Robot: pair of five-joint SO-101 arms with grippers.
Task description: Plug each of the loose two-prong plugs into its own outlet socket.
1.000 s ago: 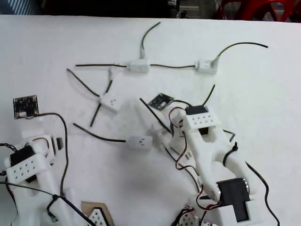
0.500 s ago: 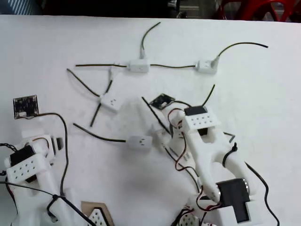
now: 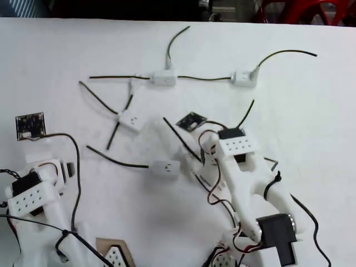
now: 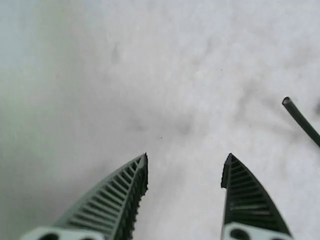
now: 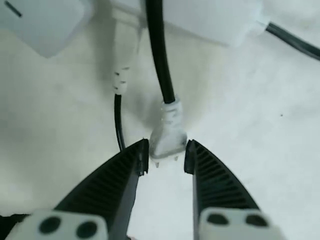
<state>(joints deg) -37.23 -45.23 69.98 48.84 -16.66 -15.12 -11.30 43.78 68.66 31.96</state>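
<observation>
Two-prong plug, white on a black cord, sat gripped by its sides between the fingertips of the right hand, prongs pointing back toward the wrist, close over the white surface. An outlet socket lay near that hand. The left hand hung wide apart over the surface, near a black cord end.

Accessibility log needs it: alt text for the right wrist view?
The right pincer is shut on a white two-prong plug with a black cable, prongs toward the camera. A white block lies beyond on the table.
</observation>
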